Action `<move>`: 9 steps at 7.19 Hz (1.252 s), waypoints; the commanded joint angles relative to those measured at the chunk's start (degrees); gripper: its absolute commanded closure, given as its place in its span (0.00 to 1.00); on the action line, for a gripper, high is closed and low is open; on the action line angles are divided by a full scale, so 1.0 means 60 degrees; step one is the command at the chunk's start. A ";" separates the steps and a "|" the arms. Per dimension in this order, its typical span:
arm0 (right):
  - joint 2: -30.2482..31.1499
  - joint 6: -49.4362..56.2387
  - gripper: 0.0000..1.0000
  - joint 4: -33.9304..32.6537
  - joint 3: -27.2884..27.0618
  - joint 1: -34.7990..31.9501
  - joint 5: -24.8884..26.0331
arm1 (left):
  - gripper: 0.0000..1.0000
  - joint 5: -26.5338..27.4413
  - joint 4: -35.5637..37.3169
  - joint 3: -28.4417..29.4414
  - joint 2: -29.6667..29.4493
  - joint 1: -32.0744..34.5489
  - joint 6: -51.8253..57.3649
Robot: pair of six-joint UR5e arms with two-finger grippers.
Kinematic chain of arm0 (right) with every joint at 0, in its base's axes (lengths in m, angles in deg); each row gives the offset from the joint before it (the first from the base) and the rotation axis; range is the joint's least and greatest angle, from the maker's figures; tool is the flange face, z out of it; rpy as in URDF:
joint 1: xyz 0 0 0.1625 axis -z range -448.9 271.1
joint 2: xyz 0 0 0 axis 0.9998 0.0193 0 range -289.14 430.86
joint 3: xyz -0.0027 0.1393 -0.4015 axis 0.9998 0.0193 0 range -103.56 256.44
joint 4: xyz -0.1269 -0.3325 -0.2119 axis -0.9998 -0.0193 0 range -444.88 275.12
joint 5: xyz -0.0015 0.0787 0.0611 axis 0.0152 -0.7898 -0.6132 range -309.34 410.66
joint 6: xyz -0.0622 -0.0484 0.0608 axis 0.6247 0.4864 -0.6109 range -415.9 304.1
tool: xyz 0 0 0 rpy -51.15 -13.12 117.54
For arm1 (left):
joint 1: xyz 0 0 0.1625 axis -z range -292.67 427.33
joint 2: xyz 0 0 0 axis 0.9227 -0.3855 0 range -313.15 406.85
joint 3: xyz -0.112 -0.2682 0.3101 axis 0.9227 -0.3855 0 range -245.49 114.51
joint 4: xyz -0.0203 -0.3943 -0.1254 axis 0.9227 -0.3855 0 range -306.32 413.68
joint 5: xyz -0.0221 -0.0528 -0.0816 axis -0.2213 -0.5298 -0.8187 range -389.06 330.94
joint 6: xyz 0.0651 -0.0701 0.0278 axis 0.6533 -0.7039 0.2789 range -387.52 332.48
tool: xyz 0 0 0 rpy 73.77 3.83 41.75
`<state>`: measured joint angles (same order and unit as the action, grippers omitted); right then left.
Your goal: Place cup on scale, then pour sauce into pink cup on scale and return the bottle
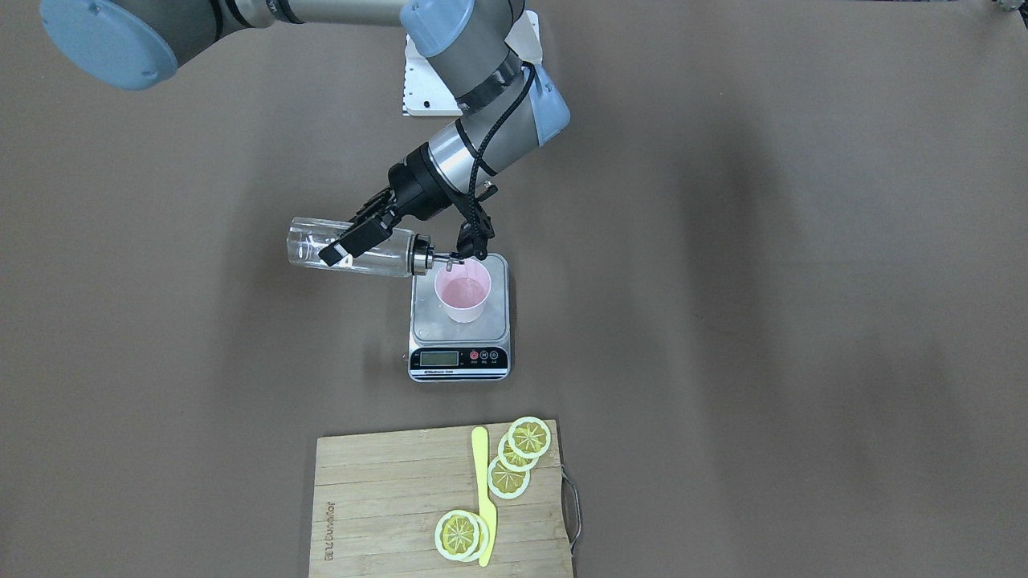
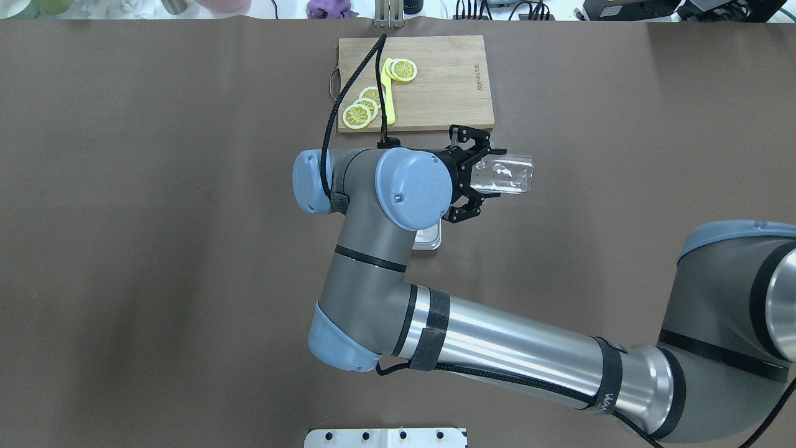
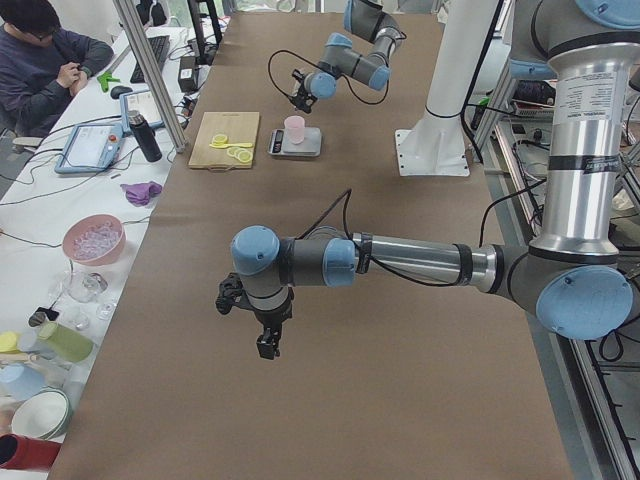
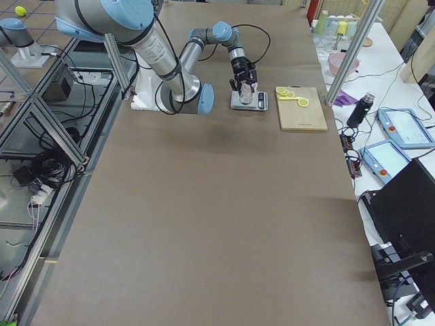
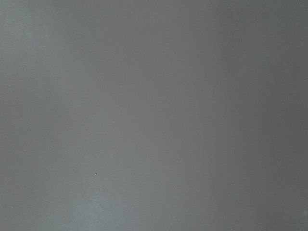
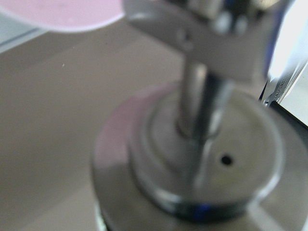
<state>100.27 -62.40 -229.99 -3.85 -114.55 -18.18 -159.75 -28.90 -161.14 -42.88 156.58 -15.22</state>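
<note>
The right gripper (image 1: pixel 363 234) was pinching the bottle (image 1: pixel 309 245) round its glass body, with a finger pressed against either side. It held the bottle lying almost level above the table (image 1: pixel 723 321). The bottle's metal cap (image 6: pixel 207 163) and spout (image 1: pixel 443 258) pointed toward the cup (image 1: pixel 463 293). The spout's tip sat just over the cup's rim, on the side nearer the robot. The cup stood upright on the scale (image 1: pixel 426 321), near the middle of the steel platform. The scale's black display strip (image 1: pixel 458 359) faced away from the robot. The sauce could not be made out clearly in the glass, nor could any stream from the spout. Well apart from the scale, on the far side of the table from the robot, lay a wooden cutting board (image 1: pixel 377 498) carrying lemon slices (image 1: pixel 530 437) and a yellow knife (image 1: pixel 484 498). The left gripper (image 3: pixel 262 335) hung over bare table far from all this and showed only from the side, so I cannot tell whether it was spread or pressed together
</note>
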 commanded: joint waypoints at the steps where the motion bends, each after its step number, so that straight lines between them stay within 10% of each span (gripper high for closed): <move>1: 0.0543 0.0072 1.00 0.1124 -0.0457 -0.0104 -0.0027 | 0.02 0.0000 -0.0006 -0.0025 0.0000 0.0007 0.0000; 5: 0.3207 0.0790 1.00 0.3462 -0.4027 -0.0821 -0.1222 | 0.02 0.0000 -0.0006 -0.0069 0.0000 0.0007 0.0000; 9: 0.5668 0.1667 1.00 0.8087 -0.5061 -0.2181 -0.3535 | 0.02 0.0000 -0.0079 -0.0069 0.0000 -0.0008 0.0000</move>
<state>129.48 -54.00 -191.36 -33.16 -124.76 -34.00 -159.75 -29.24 -161.55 -42.88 156.54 -15.22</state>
